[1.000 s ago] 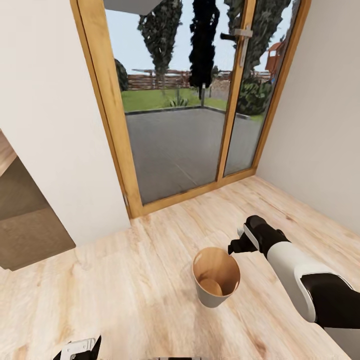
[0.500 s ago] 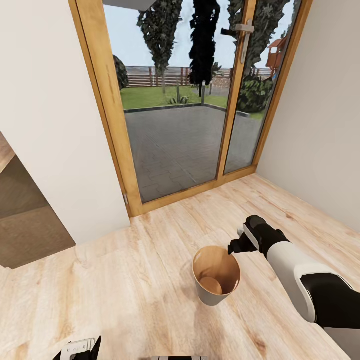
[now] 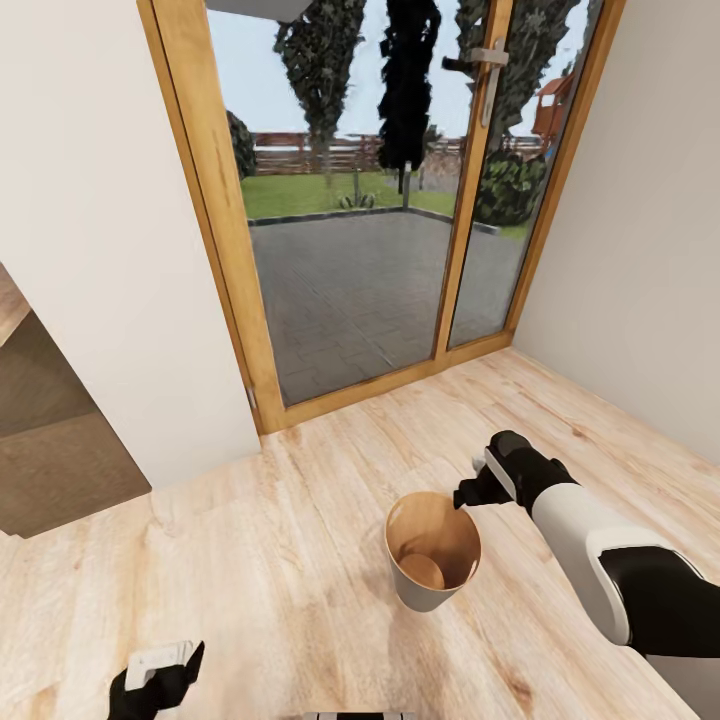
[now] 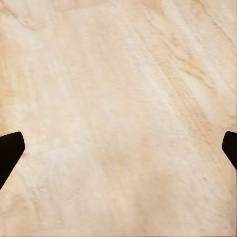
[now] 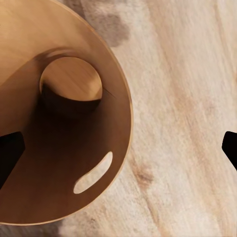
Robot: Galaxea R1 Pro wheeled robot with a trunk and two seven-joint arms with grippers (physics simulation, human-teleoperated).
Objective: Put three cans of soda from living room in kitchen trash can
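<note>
Ahead of me stand the wood-framed glass doors (image 3: 380,200), with pale walls (image 3: 90,250) on either side and the light wood floor (image 3: 250,560) running from their sill to my base. Through the glass I see a paved yard, grass and dark trees.

On that floor, a little right of centre in my head view, sits the tash can (image 3: 432,551), upright, grey outside and tan wood inside. My right arm reaches in from the right, and my right gripper (image 3: 470,494) hangs just above the can's far-right rim. From the right wrist camera the tash can (image 5: 74,148) lies directly below: I look straight into its open mouth, down to the round bottom, with the oval handle hole in the wall near the rim. One of my fingers (image 5: 9,153) shows over the can's interior, the other (image 5: 230,145) over bare floor outside the rim (so the rim falls between them). These fingers are spread wide and hold nothing.

My left gripper (image 3: 165,680) is low at my left side, well apart from the can. Its fingers (image 4: 10,150) are likewise spread wide over bare floor (image 4: 118,108), empty.
</note>
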